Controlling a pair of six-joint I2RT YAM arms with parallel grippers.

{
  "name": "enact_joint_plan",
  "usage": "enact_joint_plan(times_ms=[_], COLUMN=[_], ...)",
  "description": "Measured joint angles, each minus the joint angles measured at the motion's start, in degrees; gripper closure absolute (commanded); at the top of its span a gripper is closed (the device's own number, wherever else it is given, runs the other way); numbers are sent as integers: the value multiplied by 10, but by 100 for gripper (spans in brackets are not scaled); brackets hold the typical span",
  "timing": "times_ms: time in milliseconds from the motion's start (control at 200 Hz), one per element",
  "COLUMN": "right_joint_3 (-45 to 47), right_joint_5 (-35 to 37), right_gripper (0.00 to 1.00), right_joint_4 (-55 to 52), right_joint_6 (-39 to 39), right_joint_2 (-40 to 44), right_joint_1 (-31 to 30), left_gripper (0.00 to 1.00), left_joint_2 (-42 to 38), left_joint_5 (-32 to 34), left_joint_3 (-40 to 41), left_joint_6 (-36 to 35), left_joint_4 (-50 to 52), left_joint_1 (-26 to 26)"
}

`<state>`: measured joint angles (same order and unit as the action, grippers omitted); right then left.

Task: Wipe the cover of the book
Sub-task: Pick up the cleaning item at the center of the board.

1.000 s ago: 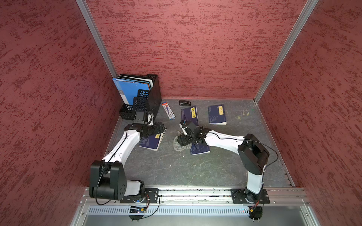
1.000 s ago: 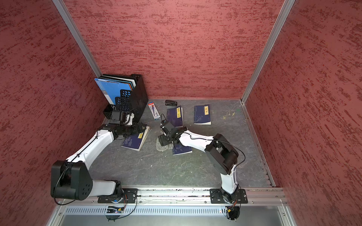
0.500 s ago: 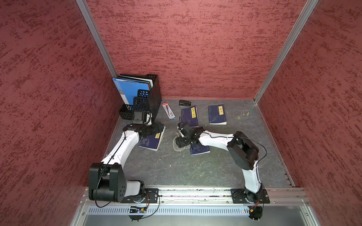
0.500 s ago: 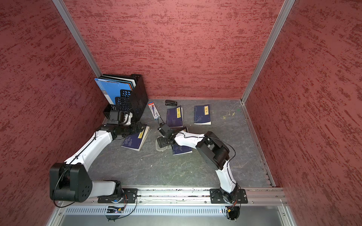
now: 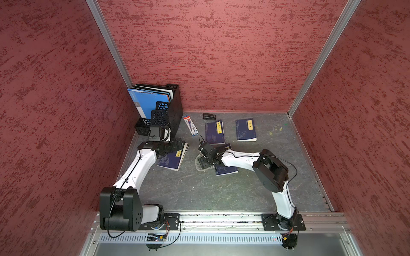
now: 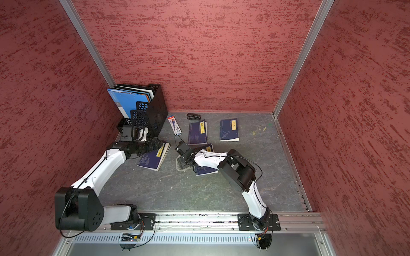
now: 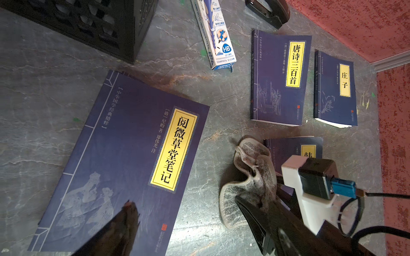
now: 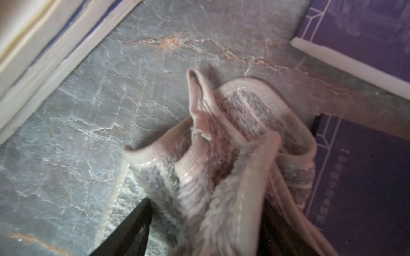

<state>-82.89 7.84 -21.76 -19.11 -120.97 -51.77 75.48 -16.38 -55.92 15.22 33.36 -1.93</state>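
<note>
Book [image 5: 226, 170] largely covered by right arm [image 5: 239, 158], cloth [image 8: 221, 177] blurred at close range, stapler [image 7: 267, 10] cut by frame edge, left fingers [image 7: 124, 221] showing one tip only.

A robot-lab test cell: red textured wall panels [image 5: 199, 55] in aluminium framing [image 5: 109, 40] enclose a grey marbled counter [image 5: 199, 188].

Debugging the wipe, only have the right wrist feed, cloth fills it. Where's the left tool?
Observer: Left tool is over the 阅微草堂笔记 book, jaws open, empty.
Operator: Title beside the cloth?
Observer: Partly hidden book shows only 韩; the right arm covers the rest.
Operator: Other books?
Observer: 唐诗三百首 and 庄子 lie flat further back, not touching.
</note>
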Motion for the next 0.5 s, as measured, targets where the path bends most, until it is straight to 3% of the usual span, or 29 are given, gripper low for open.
enact_joint_plan(times_ms=[286,501], right_joint_3=[-10,10], right_joint_5=[32,35], right_gripper=[66,77], right_joint_4=[-7,8], right_joint_6=[0,-2], right_joint_2=[-10,3], right_joint_1=[-5,-6], left_gripper=[7,7], left_joint_2=[-3,-3], left_joint_5=[-1,-3], left_joint_3=[9,13], left_joint_6=[0,0], left_joint_4=[0,-2], left_joint_1=[6,7])
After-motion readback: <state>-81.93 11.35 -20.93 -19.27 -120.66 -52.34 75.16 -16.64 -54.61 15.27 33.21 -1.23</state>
